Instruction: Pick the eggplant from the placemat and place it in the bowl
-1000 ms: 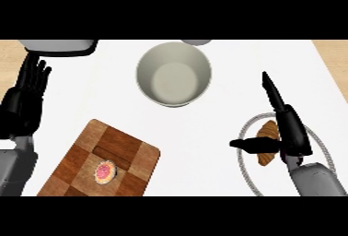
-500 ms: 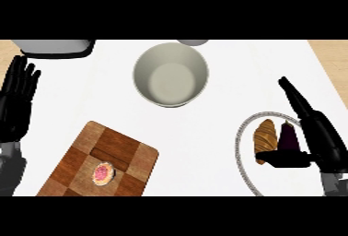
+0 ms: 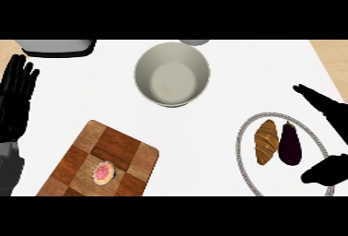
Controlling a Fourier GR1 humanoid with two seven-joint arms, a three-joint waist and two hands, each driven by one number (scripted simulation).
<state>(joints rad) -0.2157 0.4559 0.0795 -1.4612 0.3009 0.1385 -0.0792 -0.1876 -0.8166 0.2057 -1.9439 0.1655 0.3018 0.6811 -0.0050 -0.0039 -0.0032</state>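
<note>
Judging from the head view, you are at the approach stage: nothing is grasped and nothing has been transferred. The eggplant lies on the round white placemat near the right edge of the table, lengthwise, just beside a croissant that lies on its left.

The bowl stands toward the far edge of the table, near the middle, and holds nothing. It is well apart from the placemat.

The right hand is over the right rim of the placemat. Its fingers are straight and spread wide from the thumb, with the eggplant just beside the gap between them. No contact with the eggplant shows.

The left hand rests at the left edge of the table, fingers straight and pointing up, holding nothing.

Remaining steps, in order:
1. Close the right hand round the eggplant only; keep clear of the croissant.
2. Lift it off the placemat.
3. Carry it toward the far edge to the bowl.
4. Release it inside the bowl.

A wooden cutting board with a small donut on it occupies the near left corner, outside the probable transfer path.
</note>
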